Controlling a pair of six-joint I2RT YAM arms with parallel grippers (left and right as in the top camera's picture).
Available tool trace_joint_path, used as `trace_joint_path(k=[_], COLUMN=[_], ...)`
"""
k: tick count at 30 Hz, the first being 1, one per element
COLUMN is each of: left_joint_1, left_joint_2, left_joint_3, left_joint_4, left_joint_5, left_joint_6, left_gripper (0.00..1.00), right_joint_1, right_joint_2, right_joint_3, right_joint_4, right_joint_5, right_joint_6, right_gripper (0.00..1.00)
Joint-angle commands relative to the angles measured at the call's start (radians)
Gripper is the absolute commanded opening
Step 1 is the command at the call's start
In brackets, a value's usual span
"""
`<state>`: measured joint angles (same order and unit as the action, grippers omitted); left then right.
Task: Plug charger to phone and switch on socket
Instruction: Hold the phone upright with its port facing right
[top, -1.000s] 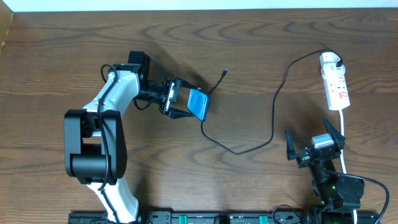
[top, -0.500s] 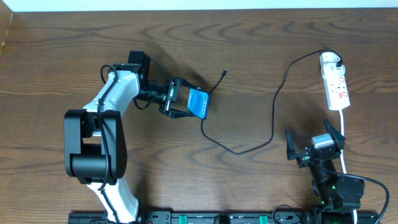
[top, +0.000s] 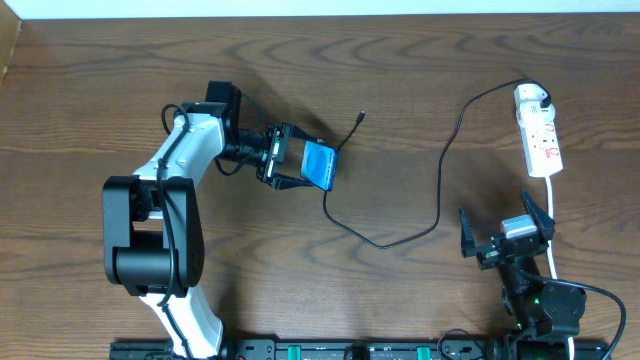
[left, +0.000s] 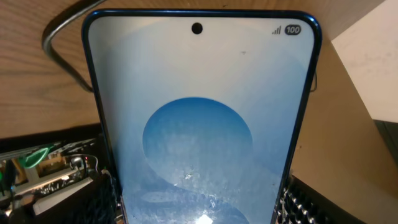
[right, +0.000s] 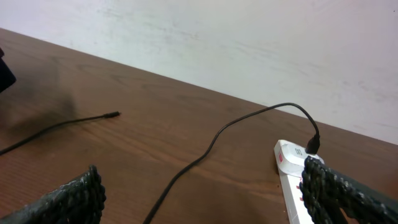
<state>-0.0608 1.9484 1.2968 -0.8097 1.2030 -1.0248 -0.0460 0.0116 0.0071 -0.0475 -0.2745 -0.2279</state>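
The phone (top: 321, 166), its screen bright blue, is tilted up off the table, held by its near end. My left gripper (top: 297, 158) is shut on it. The left wrist view is filled by the phone (left: 199, 124), with the left gripper (left: 199, 211) pressing against its two long sides. The charger (top: 440, 190) runs as a thin black cable from its free tip (top: 360, 115), under the phone, and loops over to the white socket (top: 541, 135), where it is plugged in. My right gripper (top: 505, 228) hovers open and empty below the socket. The right wrist view shows the right gripper (right: 205, 205), the charger (right: 205, 149) and the socket (right: 289, 168).
The socket's white cord (top: 553, 220) runs down past the right gripper toward the front edge. A white wall (right: 249, 37) stands behind the table's far edge. The arm bases and a black rail (top: 330, 350) line the front edge.
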Motion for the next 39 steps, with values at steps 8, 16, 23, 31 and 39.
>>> trace_joint_path(k=[8, 16, 23, 31, 39], left_joint_1=[0.005, 0.005, 0.005, 0.005, 0.005], left_joint_2=[-0.037, -0.037, -0.037, -0.037, -0.037], left_joint_3=[0.002, 0.002, 0.002, 0.002, 0.002], left_joint_4=[0.012, 0.045, 0.054, 0.124, 0.142], left_joint_5=[0.042, -0.030, -0.180, -0.228, -0.228], left_joint_6=[-0.009, -0.005, -0.006, -0.029, -0.034], left_gripper=[0.61, 0.60, 0.60, 0.61, 0.60], right_joint_1=[0.010, 0.010, 0.010, 0.010, 0.010], right_joint_2=[-0.005, -0.005, -0.005, -0.005, -0.005], right_joint_3=[-0.002, -0.002, -0.002, -0.002, -0.002], right_joint_4=[-0.005, -0.005, -0.005, -0.005, -0.005], right_joint_5=[0.003, 0.003, 0.003, 0.003, 0.003], right_joint_6=[0.006, 0.006, 0.006, 0.006, 0.006], right_gripper=[0.99, 0.99, 0.99, 0.99, 0.99])
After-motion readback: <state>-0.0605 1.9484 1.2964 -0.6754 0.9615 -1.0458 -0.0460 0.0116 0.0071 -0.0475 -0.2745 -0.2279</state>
